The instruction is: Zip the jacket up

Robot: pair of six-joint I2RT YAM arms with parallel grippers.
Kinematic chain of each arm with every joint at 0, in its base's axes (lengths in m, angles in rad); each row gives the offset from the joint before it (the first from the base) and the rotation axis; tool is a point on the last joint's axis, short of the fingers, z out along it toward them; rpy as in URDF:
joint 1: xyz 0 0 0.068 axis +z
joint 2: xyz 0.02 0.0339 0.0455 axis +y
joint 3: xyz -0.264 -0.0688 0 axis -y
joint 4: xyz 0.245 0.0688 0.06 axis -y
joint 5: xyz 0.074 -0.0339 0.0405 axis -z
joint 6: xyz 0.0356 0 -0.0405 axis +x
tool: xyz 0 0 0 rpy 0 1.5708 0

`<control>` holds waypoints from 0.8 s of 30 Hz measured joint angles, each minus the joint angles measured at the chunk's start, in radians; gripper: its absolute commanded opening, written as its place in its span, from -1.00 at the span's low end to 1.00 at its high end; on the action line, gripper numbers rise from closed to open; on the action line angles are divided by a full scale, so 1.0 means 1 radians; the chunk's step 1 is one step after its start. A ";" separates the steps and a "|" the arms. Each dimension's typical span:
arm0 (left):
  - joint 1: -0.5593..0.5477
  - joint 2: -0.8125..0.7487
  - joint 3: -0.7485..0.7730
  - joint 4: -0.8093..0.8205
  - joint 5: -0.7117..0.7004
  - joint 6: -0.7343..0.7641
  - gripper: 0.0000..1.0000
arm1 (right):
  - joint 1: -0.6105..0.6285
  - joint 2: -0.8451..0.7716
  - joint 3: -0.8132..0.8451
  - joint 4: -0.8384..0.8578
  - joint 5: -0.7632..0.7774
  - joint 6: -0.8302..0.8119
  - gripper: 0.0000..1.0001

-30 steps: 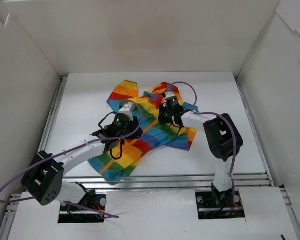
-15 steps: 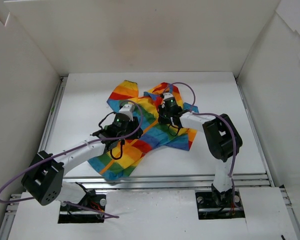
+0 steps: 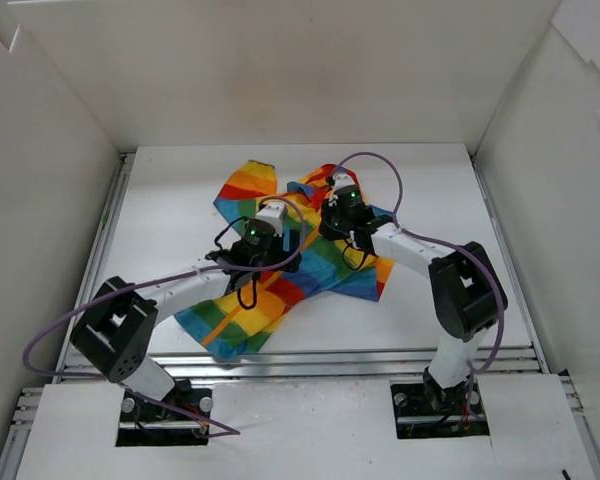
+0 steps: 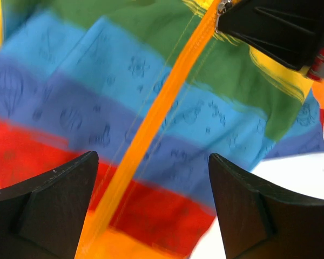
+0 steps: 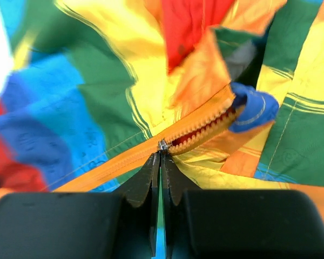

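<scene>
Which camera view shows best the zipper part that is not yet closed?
The right wrist view: the open teeth lie sharp just beyond the slider, which the right gripper pinches. The left wrist view shows only the closed orange zipper tape. In the top view the right gripper covers that part.

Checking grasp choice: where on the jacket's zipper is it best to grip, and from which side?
Grip the small slider, where the closed orange tape meets the open teeth. Come from the closed side, fingers in line with the zipper; the right end effector is pinched there.
</scene>
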 measured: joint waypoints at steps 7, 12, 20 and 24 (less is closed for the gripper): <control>-0.055 0.132 0.102 0.092 -0.077 0.137 0.67 | -0.002 -0.127 0.000 -0.037 -0.042 0.011 -1.00; -0.087 0.180 0.109 0.160 -0.136 0.235 0.64 | -0.015 -0.158 0.000 -0.068 -0.134 0.038 -1.00; -0.095 0.233 0.152 0.211 -0.154 0.285 -1.00 | -0.047 -0.174 -0.003 -0.079 -0.231 0.082 -1.00; -0.091 0.215 0.142 0.220 -0.148 0.282 -1.00 | -0.070 -0.179 -0.009 -0.079 -0.263 0.108 -1.00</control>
